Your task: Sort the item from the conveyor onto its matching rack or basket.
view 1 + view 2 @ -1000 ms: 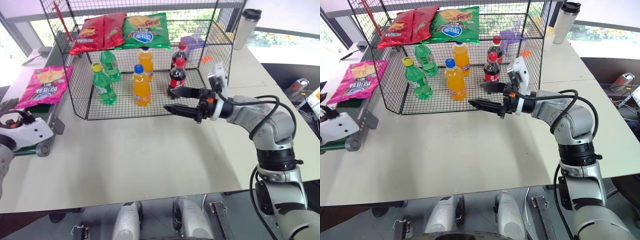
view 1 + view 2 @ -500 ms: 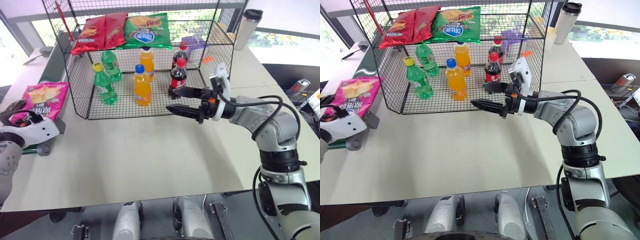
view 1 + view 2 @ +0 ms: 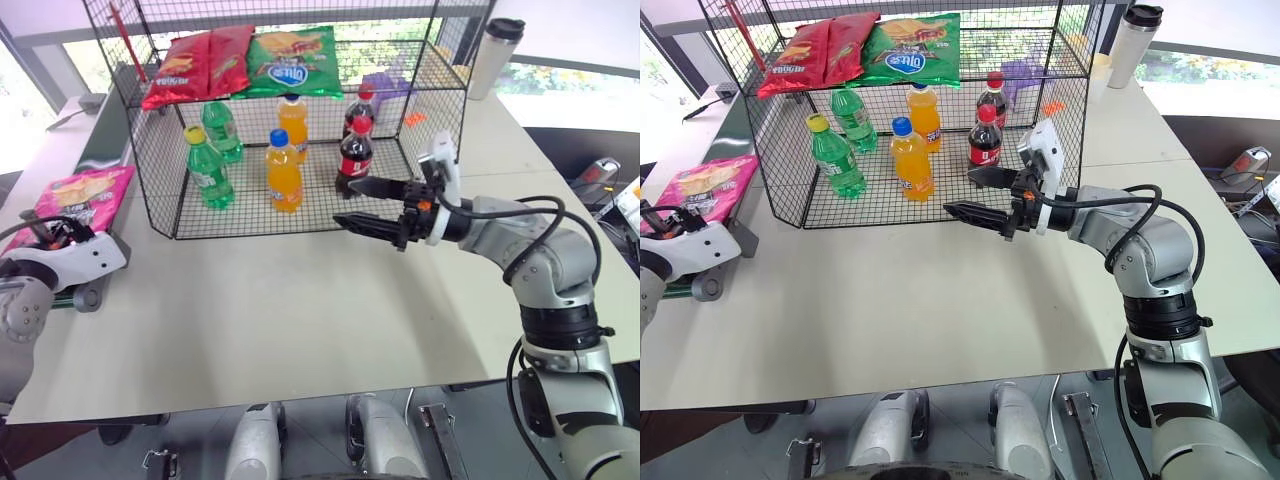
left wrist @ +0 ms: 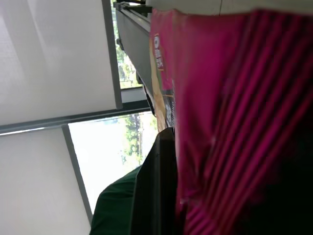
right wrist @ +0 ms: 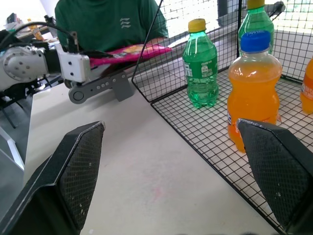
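Left gripper clamped on the magenta snack bag's near edge, fingertips hidden; right gripper spread apart at the desk's centre

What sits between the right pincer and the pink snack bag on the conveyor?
In the left eye view, the front-left corner of the black wire cage and bare tabletop separate the right pincer from the pink snack bag.

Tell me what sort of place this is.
Probably a robot test setup imitating shop stocking: a black wire-mesh cage with chip bags above soda bottles on a white table, and a small conveyor alongside.
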{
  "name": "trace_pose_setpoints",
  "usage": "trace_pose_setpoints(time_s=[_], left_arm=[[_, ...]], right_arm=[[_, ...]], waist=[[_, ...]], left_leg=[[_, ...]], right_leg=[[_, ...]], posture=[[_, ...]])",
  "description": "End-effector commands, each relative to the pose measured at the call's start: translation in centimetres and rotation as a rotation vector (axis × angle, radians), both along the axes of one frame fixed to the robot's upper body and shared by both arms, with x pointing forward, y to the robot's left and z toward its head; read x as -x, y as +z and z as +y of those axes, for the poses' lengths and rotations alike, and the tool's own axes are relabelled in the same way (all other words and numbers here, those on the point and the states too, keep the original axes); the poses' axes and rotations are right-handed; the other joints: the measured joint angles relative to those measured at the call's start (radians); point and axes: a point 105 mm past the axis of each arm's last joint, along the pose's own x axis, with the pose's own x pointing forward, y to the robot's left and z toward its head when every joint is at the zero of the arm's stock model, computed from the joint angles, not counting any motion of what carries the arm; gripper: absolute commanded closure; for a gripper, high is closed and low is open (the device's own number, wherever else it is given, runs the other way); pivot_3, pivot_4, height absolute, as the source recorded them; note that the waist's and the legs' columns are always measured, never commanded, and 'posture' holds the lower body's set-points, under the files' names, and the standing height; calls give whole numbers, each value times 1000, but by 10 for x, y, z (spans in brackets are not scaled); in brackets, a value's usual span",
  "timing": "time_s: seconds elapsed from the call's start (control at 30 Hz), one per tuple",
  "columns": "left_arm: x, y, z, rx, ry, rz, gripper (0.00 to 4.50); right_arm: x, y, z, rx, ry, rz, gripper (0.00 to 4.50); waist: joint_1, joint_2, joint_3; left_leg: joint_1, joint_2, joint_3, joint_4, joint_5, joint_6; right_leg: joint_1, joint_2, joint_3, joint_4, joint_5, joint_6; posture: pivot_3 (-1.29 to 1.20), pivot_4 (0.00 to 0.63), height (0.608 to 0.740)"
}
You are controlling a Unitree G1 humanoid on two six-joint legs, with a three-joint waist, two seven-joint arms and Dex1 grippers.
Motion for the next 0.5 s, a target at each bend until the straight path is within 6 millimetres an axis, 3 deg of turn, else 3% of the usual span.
trace_pose_setpoints(time_s=[0.03,0.2,0.3,0.5], left_arm=[[7,25,5,5,31,-52,4461],[29,58,11,273,55,-103,4461],[55,91,11,504,14,-127,4461],[106,142,-4,808,-131,-46,4461]], right_arm=[[2,10,4,-19,14,-63,0],[-3,10,4,-31,11,-78,0],[-10,14,-2,-47,1,-89,0],[-18,28,-9,-116,31,-82,0]], waist=[[-2,0,0],[-3,0,0],[-4,0,0],[-6,0,0]], left_leg=[[0,0,0,0,0,0],[0,0,0,0,0,0],[0,0,0,0,0,0],[0,0,0,1,0,0]], right_leg=[[0,0,0,0,0,0],[0,0,0,0,0,0],[0,1,0,0,0,0],[0,1,0,0,0,0]], posture=[[0,150,740],[0,150,740],[0,150,740],[0,150,740]])
